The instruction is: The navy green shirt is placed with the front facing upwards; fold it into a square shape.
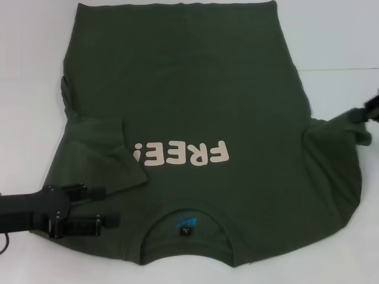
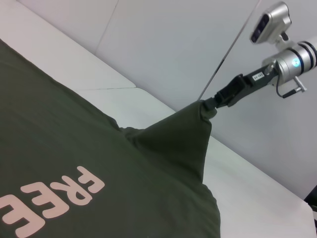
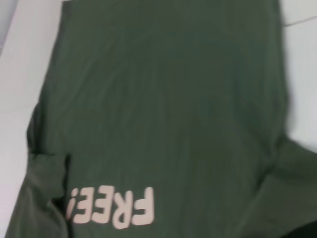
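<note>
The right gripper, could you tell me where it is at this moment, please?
In the head view, the right gripper is at the far right edge, shut on the shirt's right sleeve and holding it up off the table.

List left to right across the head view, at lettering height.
Left gripper → folded-in left sleeve → FREE! lettering → lifted right sleeve → right gripper, shut on that sleeve.
</note>
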